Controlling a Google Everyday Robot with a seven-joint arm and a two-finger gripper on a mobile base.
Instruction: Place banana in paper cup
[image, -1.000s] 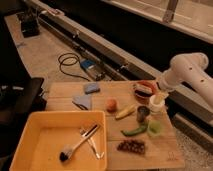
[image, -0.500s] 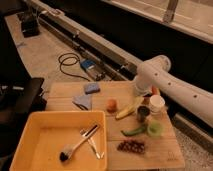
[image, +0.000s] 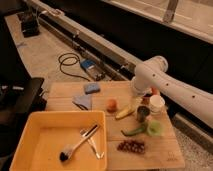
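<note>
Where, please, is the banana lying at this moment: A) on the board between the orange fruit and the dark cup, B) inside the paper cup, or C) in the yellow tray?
A: the banana lies on the board, orange fruit to one side and dark cup to the other, with the gripper high just behind it.

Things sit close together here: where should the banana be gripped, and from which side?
Probably across its middle, from above. The banana lies flat and slanted on the board, with the orange fruit and dark cup close on either side, so a sideways approach looks cramped. The gripper hangs well above its far end.
</note>
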